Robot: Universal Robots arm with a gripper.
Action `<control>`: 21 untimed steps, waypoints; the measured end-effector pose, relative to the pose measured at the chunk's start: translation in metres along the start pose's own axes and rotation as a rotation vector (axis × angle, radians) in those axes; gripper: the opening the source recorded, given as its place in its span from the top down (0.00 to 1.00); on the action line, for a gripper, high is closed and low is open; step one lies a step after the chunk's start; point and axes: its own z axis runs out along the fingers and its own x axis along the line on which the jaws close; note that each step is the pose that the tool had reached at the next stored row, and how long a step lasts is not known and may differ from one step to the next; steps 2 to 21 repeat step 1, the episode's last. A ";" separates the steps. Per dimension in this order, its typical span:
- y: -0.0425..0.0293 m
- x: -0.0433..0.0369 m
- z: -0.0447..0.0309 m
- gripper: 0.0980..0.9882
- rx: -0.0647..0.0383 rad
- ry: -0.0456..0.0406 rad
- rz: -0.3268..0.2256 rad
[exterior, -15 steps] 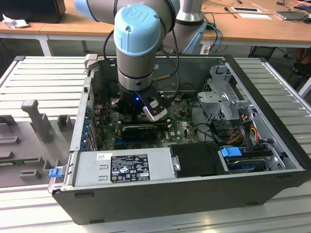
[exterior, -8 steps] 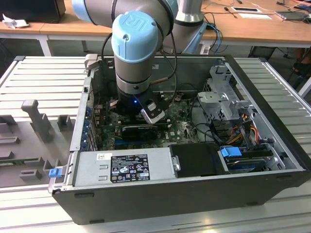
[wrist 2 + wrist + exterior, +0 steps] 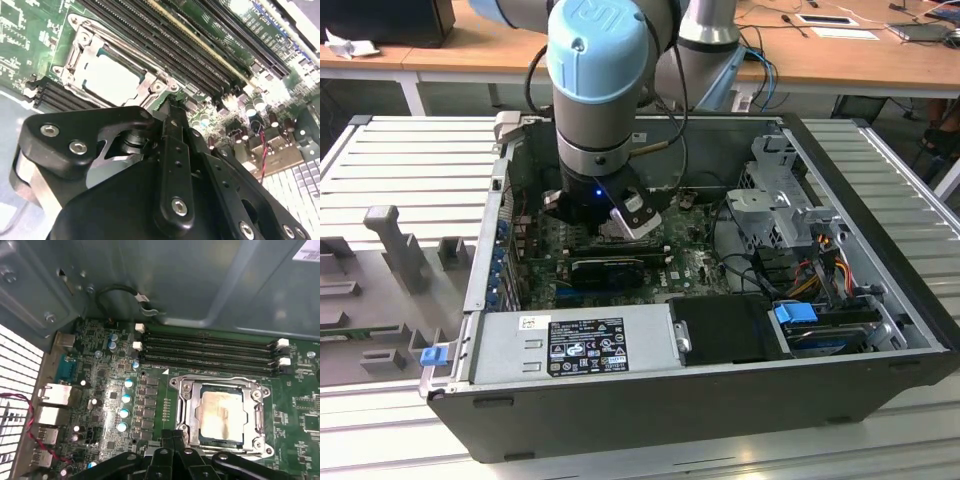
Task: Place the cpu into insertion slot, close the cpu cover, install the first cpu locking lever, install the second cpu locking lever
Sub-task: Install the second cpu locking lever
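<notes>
While the arm (image 3: 600,90) reaches down into the open computer case (image 3: 720,400) in the exterior view, its gripper (image 3: 620,225) hangs low over the green board (image 3: 690,265), behind a black card (image 3: 610,268). Both wrist views show the cpu (image 3: 222,415) lying flat in the slot (image 3: 186,405), its dull silver face up. The cover (image 3: 220,381) is down around the chip, its silver frame bordering the bare metal face on all sides. In the second wrist view the same socket sits just beyond the gripper's black linkage (image 3: 172,165), with the cpu's pale face (image 3: 107,77) framed by the cover (image 3: 150,82). Long black memory slots (image 3: 210,352) run just beside the socket, between it and the grey case wall (image 3: 200,280). Whether the levers are latched cannot be told. The gripper's fingers (image 3: 172,445) come in close together at the socket's near edge, just beside the frame, and seem to hold nothing, their tips shut together. A red and black wire (image 3: 25,425) loops near the rear ports (image 3: 50,405).
</notes>
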 end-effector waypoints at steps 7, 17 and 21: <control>0.0000 0.0000 0.0001 0.99 0.000 -0.0001 0.000; 0.0000 0.0000 0.0001 0.99 0.000 -0.0001 0.000; 0.0000 0.0000 0.0001 0.99 0.000 -0.0001 0.000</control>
